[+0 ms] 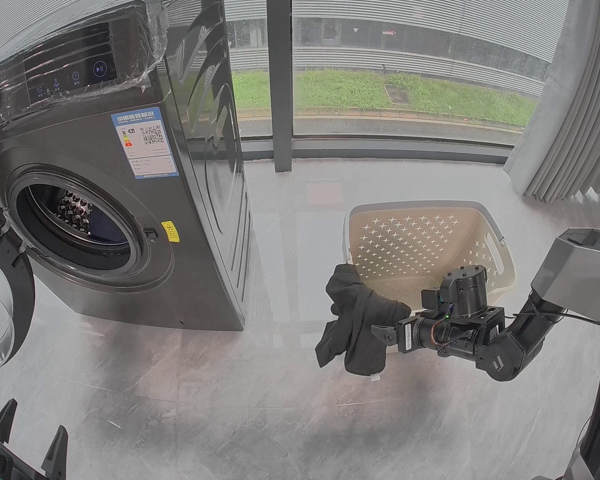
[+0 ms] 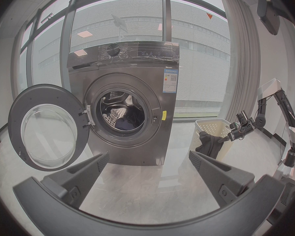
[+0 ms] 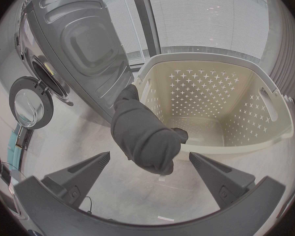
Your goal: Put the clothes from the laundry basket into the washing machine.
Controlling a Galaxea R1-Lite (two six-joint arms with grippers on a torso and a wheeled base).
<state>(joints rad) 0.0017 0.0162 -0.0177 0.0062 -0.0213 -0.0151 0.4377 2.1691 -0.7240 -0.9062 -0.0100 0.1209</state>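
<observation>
**Laundry run, mid-pick.** A dark grey cloth garment (image 1: pixel 357 321) hangs over the near corner of a cream plastic laundry basket with star-shaped perforations (image 1: pixel 420 206). It is on the side facing the grey front-loading washing machine (image 1: pixel 113 135), and most of it dangles outside the rim toward the pale tiled floor (image 1: pixel 213 401).

The right tool (image 3: pixel 148 155) is level with the garment and just beside it, fingers spread wide with nothing between them. Whether a fingertip already touches the cloth cannot be told.

The right arm comes in low from the robot's right, forearm roughly horizontal across the basket's front, wrist aimed toward the machine side. The left tool (image 1: pixel 35 420) sits low at the robot's left, also spread and empty. It faces the machine's mouth, well apart from the garment.

The step in hand looks like the grasp. To do it well:
- The thick fold at the rim should sit deep between the fingers before they close, rather than a trailing hem.
- The lift should go straight up off the rim first, so the light basket is not dragged or tipped.
- The carry should keep the hanging tail clear of the floor.

The round glass-centred door (image 2: pixel 47 128) is swung open on the side away from the basket, so it does not block the way to the drum.
</observation>
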